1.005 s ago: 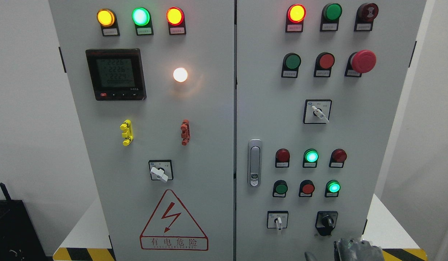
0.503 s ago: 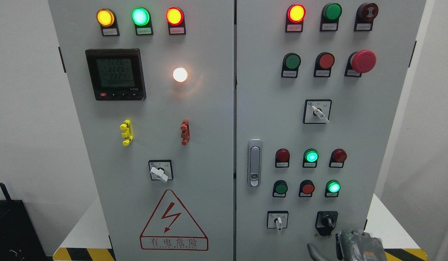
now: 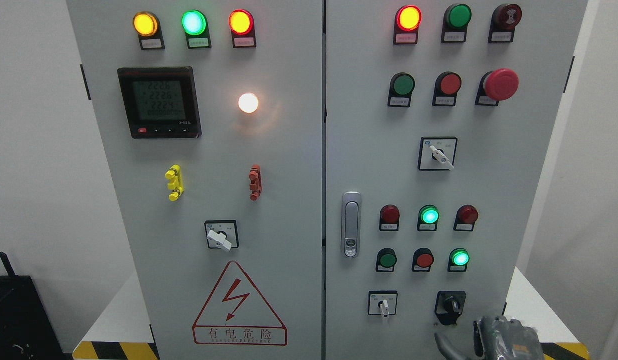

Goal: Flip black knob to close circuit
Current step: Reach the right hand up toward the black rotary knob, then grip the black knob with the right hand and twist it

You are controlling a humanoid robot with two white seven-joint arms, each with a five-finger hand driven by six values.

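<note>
Rising at the lower right edge, the right hand (image 3: 506, 340), grey-wrapped, sits just below the black rotary knob (image 3: 451, 306) on the grey cabinet door (image 3: 489, 190); fingers' state cannot be told. White selector switch (image 3: 384, 305) stands left of it.

Grey cabinet (image 3: 289, 210) carries a black knob (image 3: 451, 305), a red mushroom button (image 3: 501, 84) and yellow-black hazard stripes (image 3: 116, 350).

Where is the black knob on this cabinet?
In the head view, the black knob sits at the lower right of the right door, right of a small white switch and just above the right hand.
</note>
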